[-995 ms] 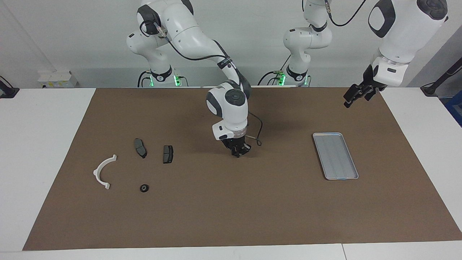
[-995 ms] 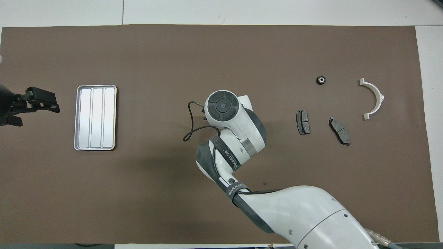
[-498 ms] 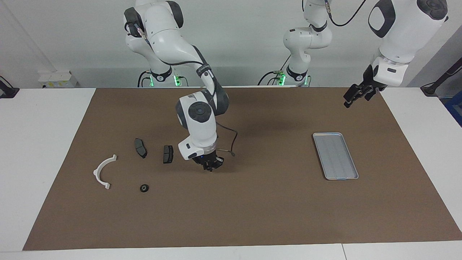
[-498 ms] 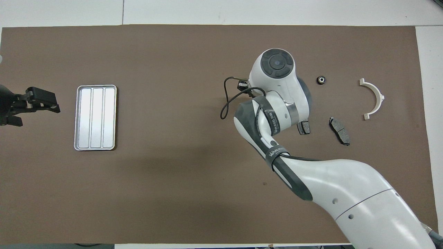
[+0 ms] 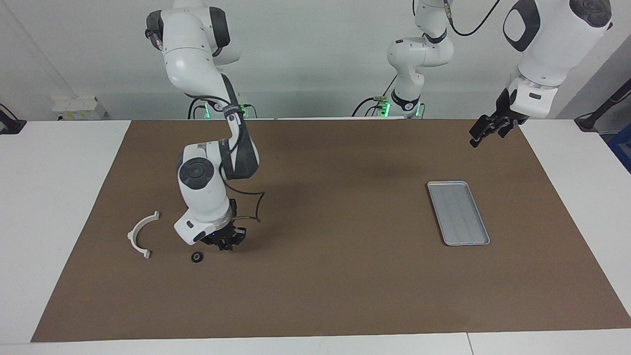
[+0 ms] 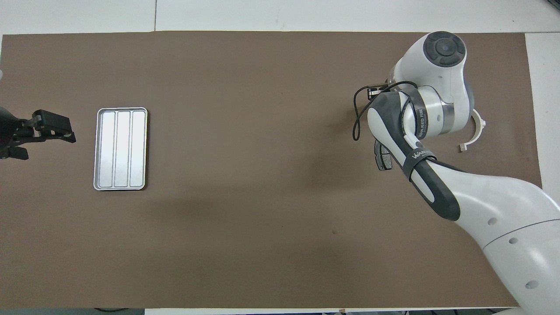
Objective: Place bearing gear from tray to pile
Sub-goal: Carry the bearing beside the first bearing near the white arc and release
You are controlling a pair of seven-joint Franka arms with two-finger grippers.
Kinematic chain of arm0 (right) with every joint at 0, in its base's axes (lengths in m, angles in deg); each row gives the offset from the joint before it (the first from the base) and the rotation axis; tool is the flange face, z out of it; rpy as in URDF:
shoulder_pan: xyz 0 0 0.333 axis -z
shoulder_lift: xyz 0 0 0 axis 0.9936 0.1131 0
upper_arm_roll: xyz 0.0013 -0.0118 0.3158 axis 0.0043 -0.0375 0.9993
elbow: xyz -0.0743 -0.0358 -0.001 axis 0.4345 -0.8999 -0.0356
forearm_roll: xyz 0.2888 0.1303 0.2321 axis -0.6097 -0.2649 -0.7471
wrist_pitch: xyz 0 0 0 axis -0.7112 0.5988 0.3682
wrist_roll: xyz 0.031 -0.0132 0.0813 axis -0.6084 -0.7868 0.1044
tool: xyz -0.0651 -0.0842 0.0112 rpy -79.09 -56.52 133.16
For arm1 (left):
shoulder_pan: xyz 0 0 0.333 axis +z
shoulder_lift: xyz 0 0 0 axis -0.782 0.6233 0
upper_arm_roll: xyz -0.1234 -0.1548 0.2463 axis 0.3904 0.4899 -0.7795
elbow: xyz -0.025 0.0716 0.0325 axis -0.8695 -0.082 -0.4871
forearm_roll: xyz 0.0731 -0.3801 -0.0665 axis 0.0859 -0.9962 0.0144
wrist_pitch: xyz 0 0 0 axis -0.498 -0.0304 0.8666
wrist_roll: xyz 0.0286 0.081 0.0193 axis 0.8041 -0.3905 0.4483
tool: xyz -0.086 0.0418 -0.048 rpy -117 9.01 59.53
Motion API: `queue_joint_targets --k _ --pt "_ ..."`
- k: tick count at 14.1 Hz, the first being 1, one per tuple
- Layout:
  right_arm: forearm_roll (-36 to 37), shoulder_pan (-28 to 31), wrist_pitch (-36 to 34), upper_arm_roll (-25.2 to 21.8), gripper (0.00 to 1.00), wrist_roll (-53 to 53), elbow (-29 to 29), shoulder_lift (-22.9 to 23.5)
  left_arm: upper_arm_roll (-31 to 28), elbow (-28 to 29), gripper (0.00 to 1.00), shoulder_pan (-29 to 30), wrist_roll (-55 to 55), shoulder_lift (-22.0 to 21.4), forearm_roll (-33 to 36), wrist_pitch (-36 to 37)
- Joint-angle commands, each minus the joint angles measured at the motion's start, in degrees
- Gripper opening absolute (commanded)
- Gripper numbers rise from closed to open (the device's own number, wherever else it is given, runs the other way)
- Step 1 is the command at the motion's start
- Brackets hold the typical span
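over the pile end of the mat, facing view: the right gripper (image 5: 227, 244) hangs low above the brown mat (image 5: 315, 276), fingers drawn mostly together, a small gap left; whether something small sits between the tips i cannot tell.
bearing gear (image 5: 197, 257): a small dark ring flat on the mat, just beside the right gripper and apart from it, toward the right arm's end.
white bracket (image 5: 140, 235): on from the gear, toward the same end of the table.
tray (image 5: 458, 212): well apart from the right gripper, toward the left arm's end, nothing in it.
left gripper (image 5: 485, 129): waits in the air, not over the tray, jaws spread wide and empty.
overhead view, right arm: its wrist covers the gear and most of the pile; the gripper's tips do not show.
brake pad (image 6: 381, 156): one dark edge peeks out beside the forearm.
bracket end (image 6: 470, 141): shows just past the wrist.
tray here (image 6: 120, 149): bare ridged metal.
handling, judged: the gear looks stiff, dense for its size, smooth and apt to roll or slip.
hold, judged: pinch squarely across the outer rim from above.
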Motion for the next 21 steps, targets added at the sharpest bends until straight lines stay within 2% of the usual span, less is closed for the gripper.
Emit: queue_joint_targets --k 1,5,8,19,20,21 --pt "1.1 3.8 -0.9 0.9 0.0 -7.7 -0.3 -0.6 0.3 1.2 1.0 0.3 -0.4 -1.3 0.2 -0.2" --pt "1.1 7.4 0.4 1.0 0.0 -14.3 1.1 -0.6 0.3 1.2 1.0 0.3 -0.4 -1.3 0.2 -0.2" --pt "1.0 10.2 8.3 1.1 0.0 -19.9 5.0 -0.7 0.3 1.2 1.0 0.3 -0.4 -1.3 0.2 -0.2" --pt "0.2 12.5 16.0 1.1 0.0 -22.9 10.2 -0.5 0.3 1.2 1.0 0.3 -0.4 -1.3 0.2 -0.1" --pt "0.1 12.5 15.9 1.1 0.24 -22.9 10.2 -0.5 0.3 1.2 1.0 0.3 -0.4 -1.3 0.2 -0.2" --pt "0.1 12.4 15.7 1.1 0.55 -22.7 10.1 -0.5 0.3 1.2 1.0 0.3 -0.4 -1.3 0.2 -0.2"
